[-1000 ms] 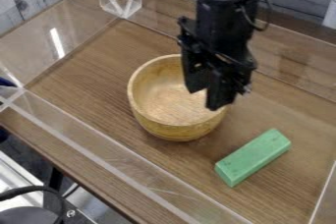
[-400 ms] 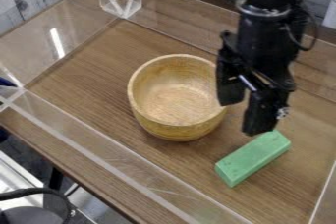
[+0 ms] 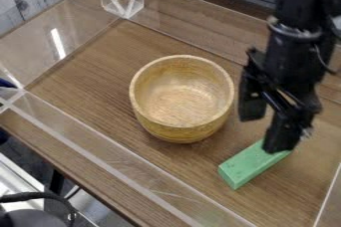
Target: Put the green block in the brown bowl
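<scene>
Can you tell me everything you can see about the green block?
The green block is a bright green bar, long and flat-sided, with a plain matte look. It lies flat on the wooden table, slanted, just right of the brown bowl and not touching it. The black gripper hangs open over its far end, hiding that tip. Nothing is holding it yet.

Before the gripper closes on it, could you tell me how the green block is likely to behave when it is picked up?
The green block looks like a solid, straight bar, so it is probably stiff. Its flat faces suggest it will not roll on the table. The matte surface should give the open gripper a fair hold, though it may pivot if gripped off-centre.
</scene>
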Action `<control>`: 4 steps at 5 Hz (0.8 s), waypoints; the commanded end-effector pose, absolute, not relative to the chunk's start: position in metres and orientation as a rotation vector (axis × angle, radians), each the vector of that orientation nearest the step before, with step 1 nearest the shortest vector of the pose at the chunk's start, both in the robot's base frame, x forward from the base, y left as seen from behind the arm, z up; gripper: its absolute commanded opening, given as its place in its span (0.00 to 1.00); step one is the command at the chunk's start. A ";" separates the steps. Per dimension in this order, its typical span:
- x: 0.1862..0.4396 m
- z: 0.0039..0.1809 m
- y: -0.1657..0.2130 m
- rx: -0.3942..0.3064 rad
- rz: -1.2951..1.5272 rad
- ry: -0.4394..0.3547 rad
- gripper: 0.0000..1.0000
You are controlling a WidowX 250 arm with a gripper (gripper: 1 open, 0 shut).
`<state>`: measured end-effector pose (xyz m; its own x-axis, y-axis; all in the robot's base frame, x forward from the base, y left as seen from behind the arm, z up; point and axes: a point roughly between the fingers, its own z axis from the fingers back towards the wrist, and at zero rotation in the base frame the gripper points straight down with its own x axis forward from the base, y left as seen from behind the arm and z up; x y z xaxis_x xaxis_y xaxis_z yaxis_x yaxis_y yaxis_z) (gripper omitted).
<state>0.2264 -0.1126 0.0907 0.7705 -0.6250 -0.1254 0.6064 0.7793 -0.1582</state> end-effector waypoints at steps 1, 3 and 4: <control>0.237 0.094 -0.123 -0.126 -0.642 0.078 1.00; 0.233 0.080 -0.116 -0.149 -0.578 0.048 1.00; 0.231 0.077 -0.114 -0.155 -0.565 0.060 1.00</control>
